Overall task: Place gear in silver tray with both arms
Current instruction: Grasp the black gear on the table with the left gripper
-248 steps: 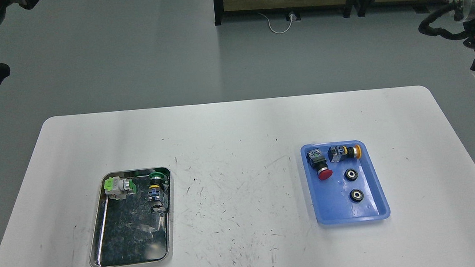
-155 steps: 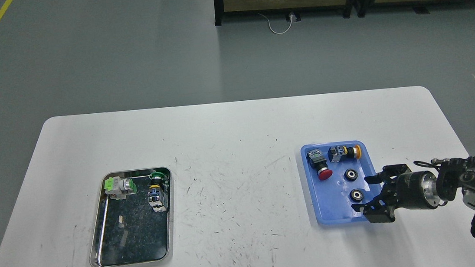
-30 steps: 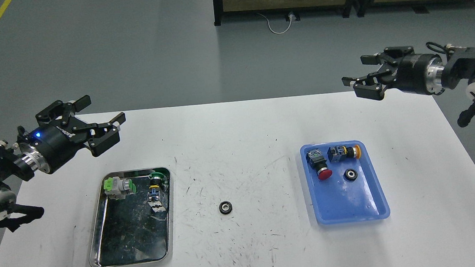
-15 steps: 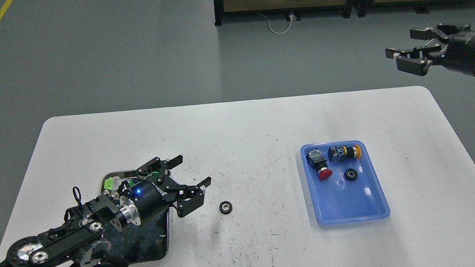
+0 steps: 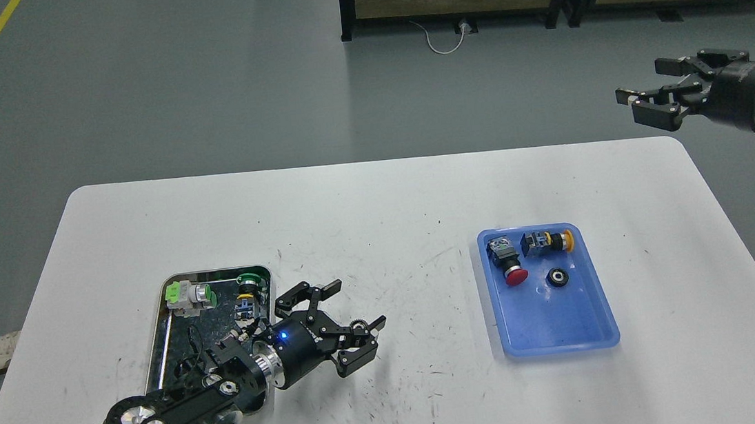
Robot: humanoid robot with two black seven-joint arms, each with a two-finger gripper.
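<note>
Your left gripper (image 5: 350, 324) sits low over the white table (image 5: 376, 198) with its fingers spread wide, and the small black gear (image 5: 359, 326) lies in the gap between them, partly hidden by the lower finger, so you cannot tell whether either finger touches it. That gear rests on the bare tabletop, just beside the right edge of the silver tray (image 5: 155, 351) and outside it. Your left arm (image 5: 181, 404) reaches in from the lower left and crosses over the near right corner of the silver tray, covering part of its dark bottom. Inside that tray, along its far end, you see a green and grey switch part (image 5: 186, 297) at the left and a green-capped button with a yellow and blue body (image 5: 247, 295) at the right. Well to the right on the table stands the blue tray (image 5: 569, 332), holding a red push button (image 5: 508, 263), a yellow-tipped button (image 5: 548, 242) and a second black gear (image 5: 557, 278). Your right gripper (image 5: 657, 89) hangs high at the far right, beyond the table's back corner, its fingers apart and holding nothing.
</note>
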